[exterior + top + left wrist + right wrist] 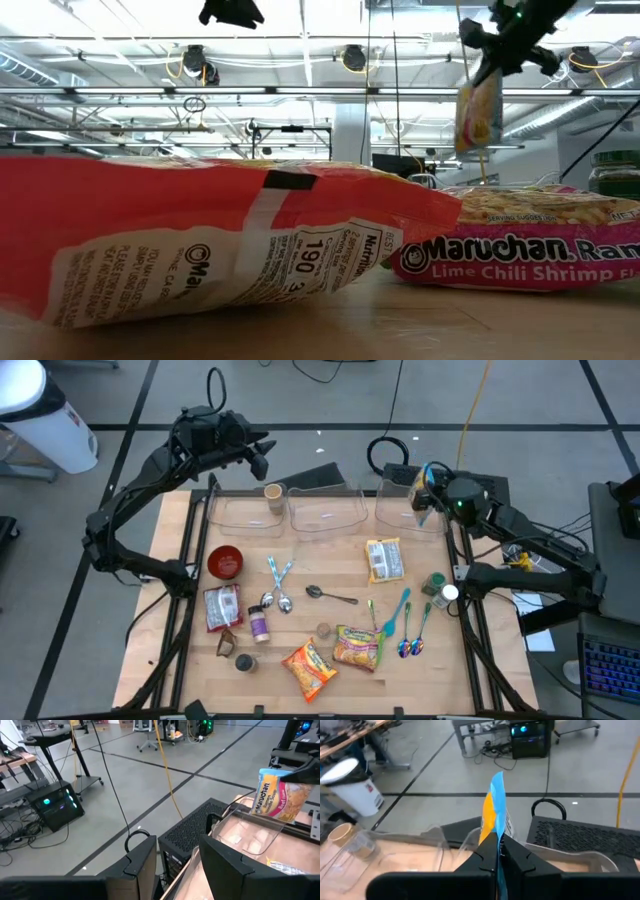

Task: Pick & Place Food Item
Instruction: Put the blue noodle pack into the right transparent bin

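Observation:
A ramen packet (276, 795), orange and blue, hangs in the air above the right clear container (410, 518) at the table's far edge, with my right gripper (499, 840) shut on it. The low view shows the packet (478, 115) dangling below that gripper (494, 58). My left gripper (175, 847) stands high over the table's far left corner (258, 455), open with nothing between its fingers. A paper cup (272, 494) stands in the left clear container (240, 518). My right gripper pinches the packet's upper edge (496, 831) between its two fingers, which come slanting down from the table's right side. The packet shows edge-on past the fingertips and hangs below them, clear of the container and the table.
A middle clear container (327, 512) stands between the other two. On the table lie more ramen packets (385, 558) (358, 647) (308, 668) (222, 607), a red bowl (225, 562), several spoons (278, 585) (405, 625) and small jars (438, 588).

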You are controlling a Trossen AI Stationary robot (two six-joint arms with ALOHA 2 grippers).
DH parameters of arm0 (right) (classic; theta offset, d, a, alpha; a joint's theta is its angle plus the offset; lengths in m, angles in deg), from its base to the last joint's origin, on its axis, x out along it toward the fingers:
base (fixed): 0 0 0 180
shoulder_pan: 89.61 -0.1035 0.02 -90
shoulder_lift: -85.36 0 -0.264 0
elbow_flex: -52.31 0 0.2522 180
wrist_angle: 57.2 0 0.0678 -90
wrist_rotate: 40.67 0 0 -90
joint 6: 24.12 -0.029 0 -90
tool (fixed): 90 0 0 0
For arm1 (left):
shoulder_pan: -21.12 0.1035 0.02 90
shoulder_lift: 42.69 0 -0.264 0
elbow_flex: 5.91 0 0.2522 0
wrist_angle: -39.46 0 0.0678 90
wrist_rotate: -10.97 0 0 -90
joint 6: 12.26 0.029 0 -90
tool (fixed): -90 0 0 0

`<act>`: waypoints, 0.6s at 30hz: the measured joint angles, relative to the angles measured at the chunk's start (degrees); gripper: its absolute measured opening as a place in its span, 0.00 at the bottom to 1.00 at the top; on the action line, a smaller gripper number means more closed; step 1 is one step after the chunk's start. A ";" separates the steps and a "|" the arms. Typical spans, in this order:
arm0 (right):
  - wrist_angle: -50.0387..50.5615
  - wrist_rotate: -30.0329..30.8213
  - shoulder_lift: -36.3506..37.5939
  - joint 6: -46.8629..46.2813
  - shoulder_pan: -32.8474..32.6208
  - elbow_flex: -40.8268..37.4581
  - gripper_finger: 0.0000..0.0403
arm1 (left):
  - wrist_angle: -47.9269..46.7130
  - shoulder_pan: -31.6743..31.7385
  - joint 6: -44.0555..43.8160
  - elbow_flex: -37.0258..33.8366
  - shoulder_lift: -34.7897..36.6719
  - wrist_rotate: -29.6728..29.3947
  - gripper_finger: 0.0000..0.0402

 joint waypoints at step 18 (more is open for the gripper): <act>0.85 11.57 6.87 -6.24 0.00 -13.40 0.00 | 0.42 -0.21 -3.20 0.02 -5.84 6.16 0.39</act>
